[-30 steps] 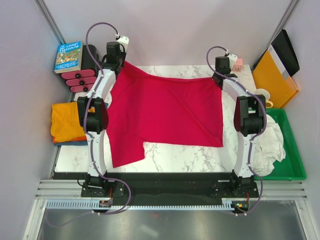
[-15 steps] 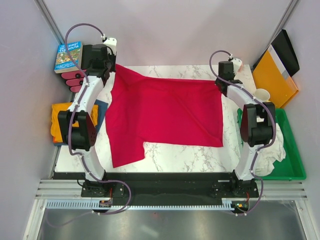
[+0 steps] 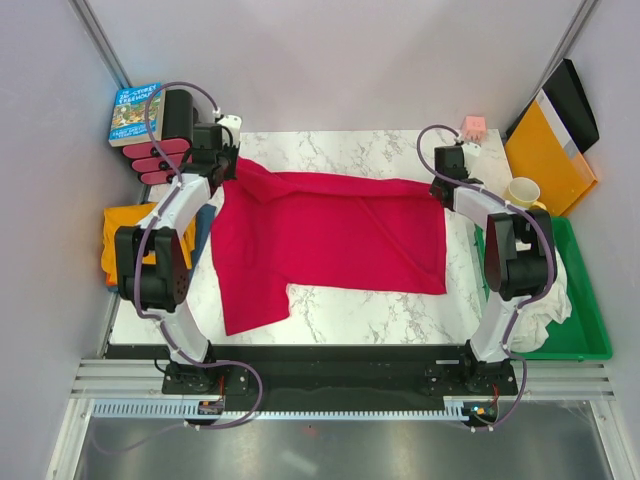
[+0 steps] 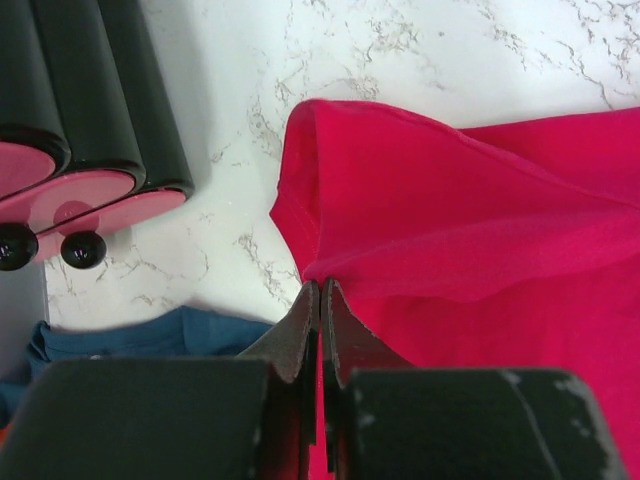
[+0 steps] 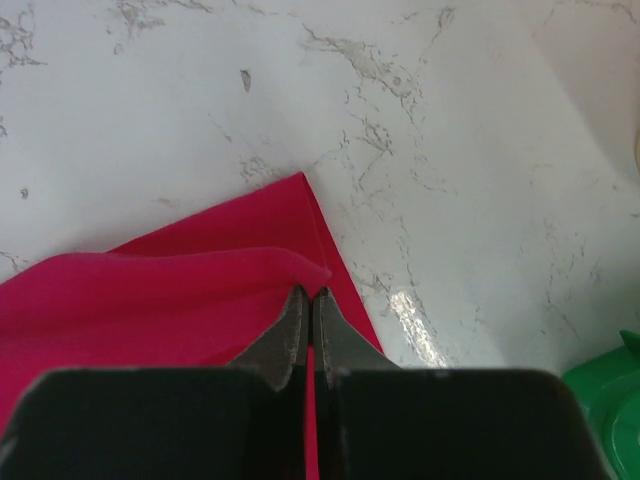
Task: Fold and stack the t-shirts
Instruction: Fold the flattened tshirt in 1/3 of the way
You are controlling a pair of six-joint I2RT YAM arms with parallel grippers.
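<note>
The crimson red t-shirt point(image 3: 330, 240) lies spread over the marble table, one sleeve hanging toward the near left. My left gripper point(image 3: 226, 166) is shut on its far left corner; in the left wrist view the closed fingertips point(image 4: 320, 292) pinch a raised fold of red fabric point(image 4: 470, 230). My right gripper point(image 3: 441, 181) is shut on the far right corner, with the red cloth point(image 5: 200, 290) bunched at its tips point(image 5: 310, 294). The orange t-shirt point(image 3: 122, 240) lies folded at the table's left edge. The dark blue t-shirt point(image 4: 150, 335) lies beside it, its edge point(image 3: 203, 222) just showing.
A book point(image 3: 137, 110) and black rollers with pink ends point(image 3: 160, 155) stand at the far left. At the far right are a pink block point(image 3: 473, 126), a mug point(image 3: 525, 192) and an orange-yellow folder point(image 3: 545, 160). A green tray point(image 3: 590, 310) holds white cloth point(image 3: 545, 290).
Both grippers have come down and nearer with the shirt's far corners. The far edge now sits lower on the table with a crease across the cloth. Both elbows swung outward.
</note>
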